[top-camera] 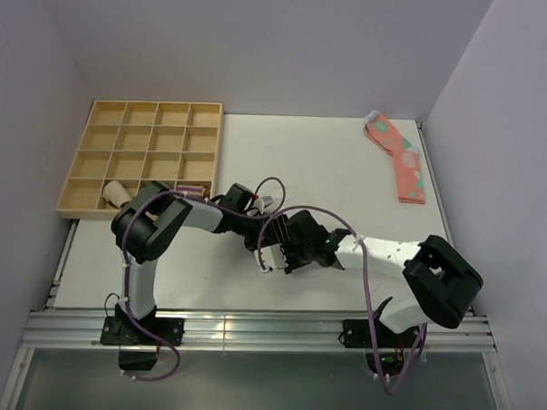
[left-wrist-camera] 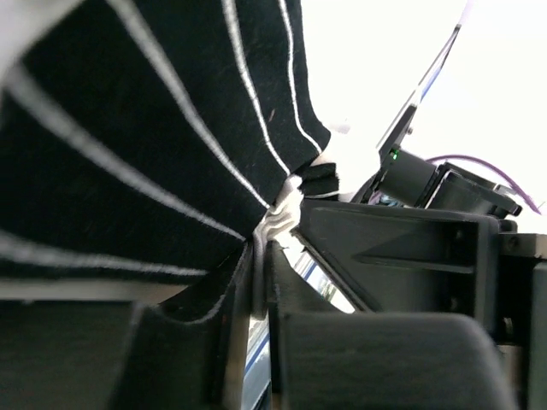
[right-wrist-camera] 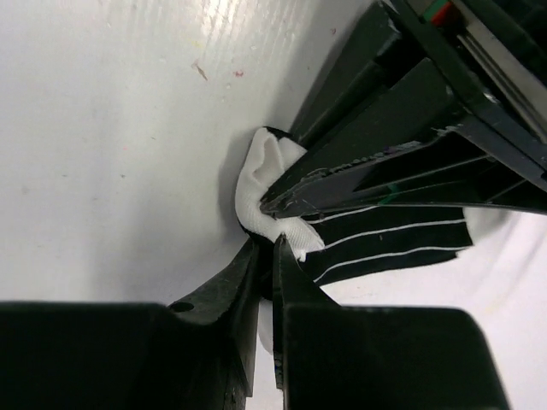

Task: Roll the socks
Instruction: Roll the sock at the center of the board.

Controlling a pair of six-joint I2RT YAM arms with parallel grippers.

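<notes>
Left hand (left-wrist-camera: 267,248), fingers drawn almost together, pinches a bunched edge of the black fabric socks with thin white stripes and white trim (left-wrist-camera: 128,128) at mid-frame in the overhead view, low over the white tabletop (top-camera: 330,162). The right hand (right-wrist-camera: 269,246), clamped tight, nips the white trim at that same corner, the two sets of fingertips all but touching. With both grips crowded onto one small fold of trim, a pull in opposite directions could drag the cloth out of one hand and let any roll spring loose. The hands could also knock together, since they stand this close. The slim hold on trim alone looks likely to slip under load. From overhead the socks are buried under the two hands, so it cannot be told how far they are rolled, or whether one sock or a pair is gripped. The left wrist view is filled by cloth too near the lens and cut off at the upper left. Pink socks with green and white patches (top-camera: 398,160) lie at the upper right, well apart. A wooden compartment tray (top-camera: 144,154) sits at the upper left, the few items in its lowest row too small to identify.
</notes>
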